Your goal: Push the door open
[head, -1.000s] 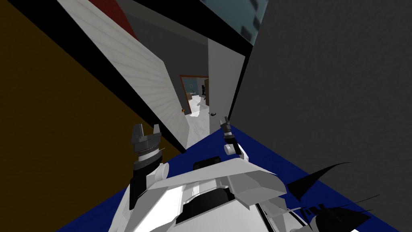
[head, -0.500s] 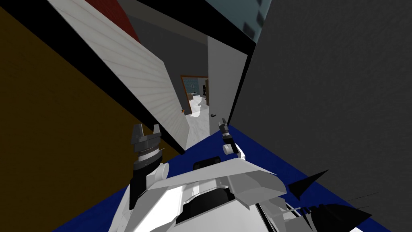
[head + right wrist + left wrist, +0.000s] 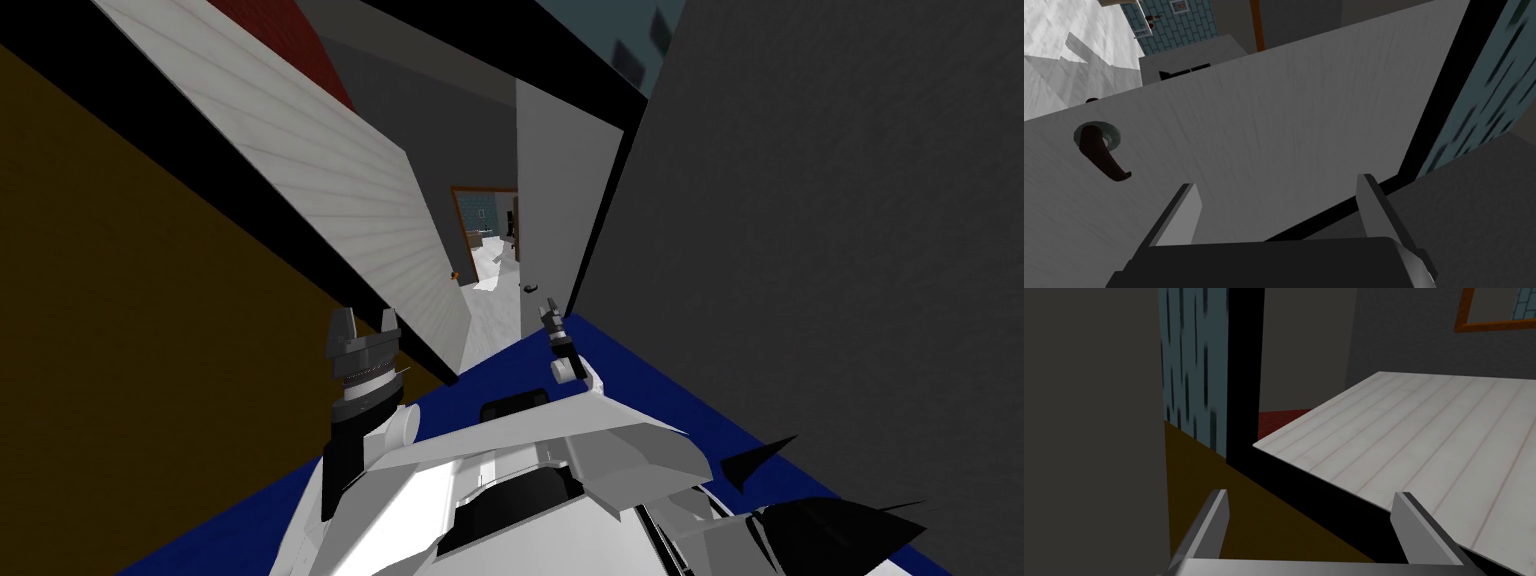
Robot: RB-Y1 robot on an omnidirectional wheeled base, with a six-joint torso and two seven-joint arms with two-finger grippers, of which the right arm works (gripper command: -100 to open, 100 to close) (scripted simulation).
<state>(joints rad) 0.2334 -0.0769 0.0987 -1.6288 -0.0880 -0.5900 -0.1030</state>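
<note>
Two grippers, both w/ fingers spread wide, nothing between them. R gripper (image 3: 1277,182) faces the grey door (image 3: 1249,125) close up; dark lever handle (image 3: 1101,152) sits off to one side of the fingers, untouched. Door stands ajar ahead, next to dark grey wall (image 3: 820,250). L gripper (image 3: 362,322) hangs near white plank panel (image 3: 340,190).

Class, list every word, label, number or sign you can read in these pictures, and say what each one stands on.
No text can be read anywhere.
The grey door and its dark handle bear no writing.
The small frame on the blue tiled wall beyond the door is too small to read.
</note>
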